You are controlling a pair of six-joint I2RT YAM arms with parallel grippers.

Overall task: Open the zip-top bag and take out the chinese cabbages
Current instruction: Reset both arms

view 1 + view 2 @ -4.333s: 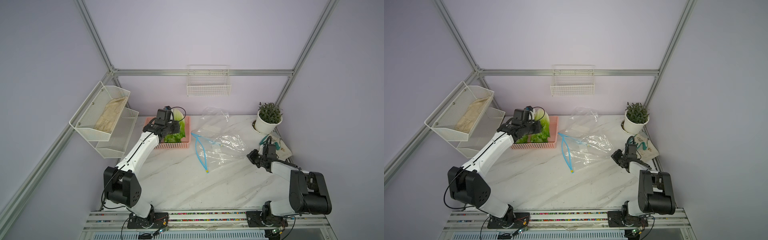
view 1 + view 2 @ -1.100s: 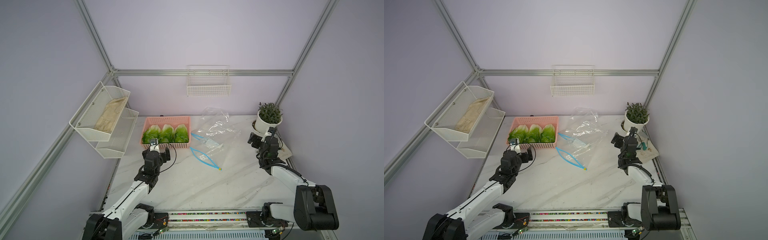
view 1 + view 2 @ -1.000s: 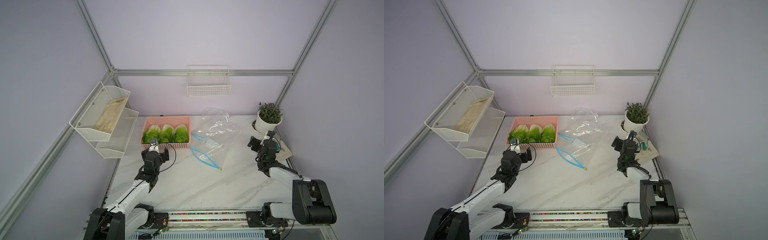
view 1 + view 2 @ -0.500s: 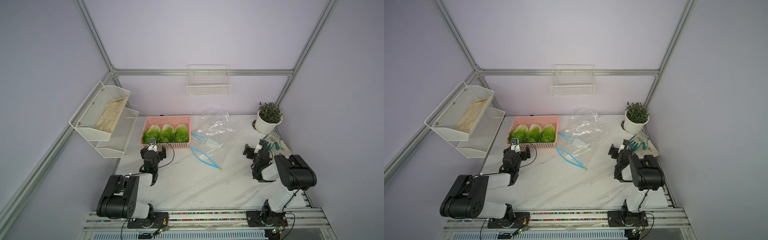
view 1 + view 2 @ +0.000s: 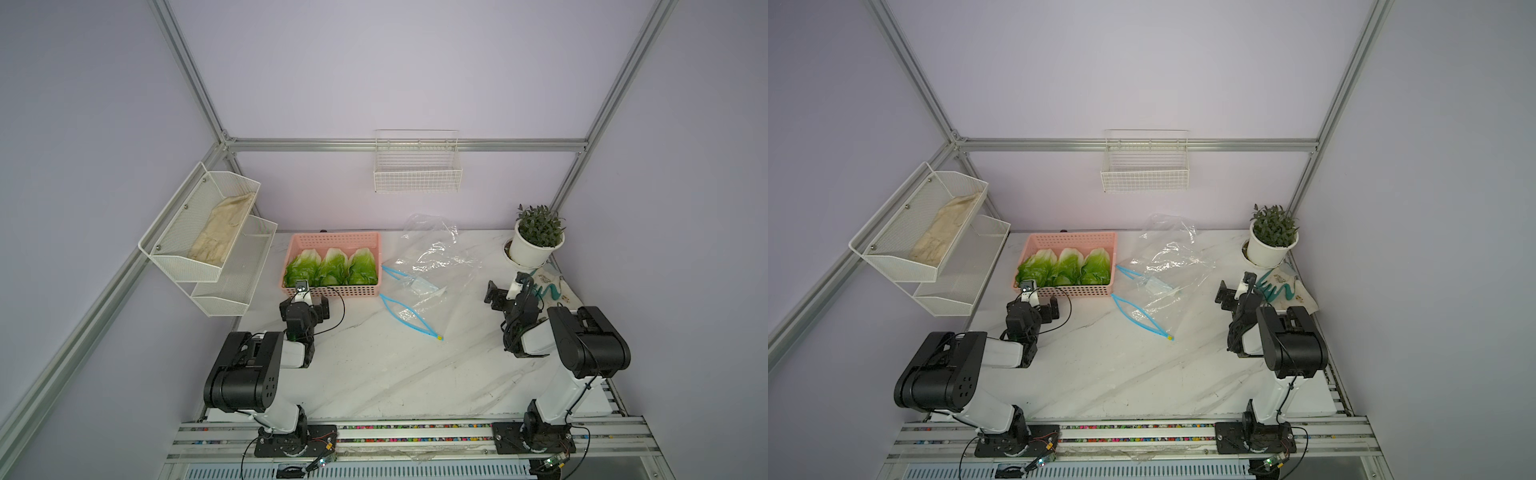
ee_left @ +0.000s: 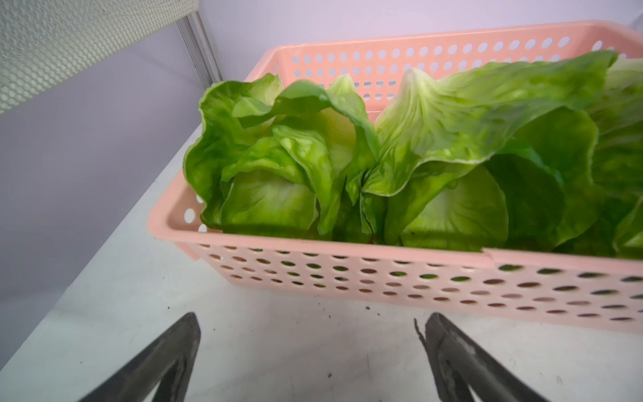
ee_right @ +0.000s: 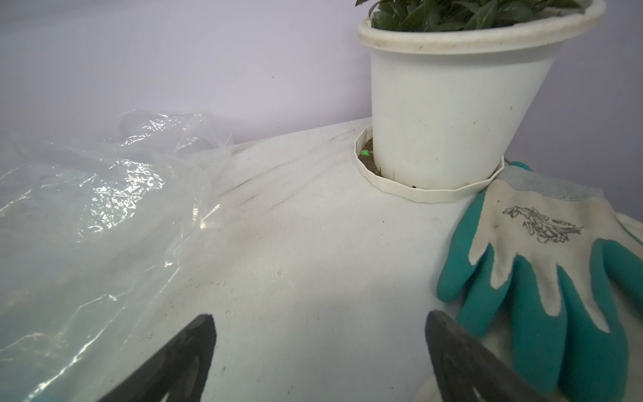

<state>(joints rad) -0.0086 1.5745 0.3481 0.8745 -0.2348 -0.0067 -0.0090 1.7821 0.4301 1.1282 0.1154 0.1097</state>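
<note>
Three chinese cabbages [image 5: 332,268] [image 5: 1065,268] [image 6: 295,167] lie side by side in a pink basket [image 5: 334,237] [image 5: 1071,239] [image 6: 348,250]. The clear zip-top bag [image 5: 432,257] [image 5: 1167,257] [image 7: 87,215] lies crumpled and empty right of the basket, its blue zip [image 5: 409,320] gaping. My left gripper [image 5: 304,309] [image 5: 1034,309] [image 6: 312,322] is open and empty, low over the table just in front of the basket. My right gripper [image 5: 509,295] [image 5: 1237,297] [image 7: 320,318] is open and empty between bag and glove.
A potted plant [image 5: 536,245] [image 7: 445,115] stands at the back right with a teal-and-white glove [image 5: 548,286] [image 7: 539,261] in front of it. A white mesh rack [image 5: 208,245] hangs on the left wall, a wire basket [image 5: 417,170] on the back wall.
The left arm has folded back and down toward the table's front. The left gripper, over the basket seconds ago, now sits in front of it. The right gripper has risen a little beside the glove.
</note>
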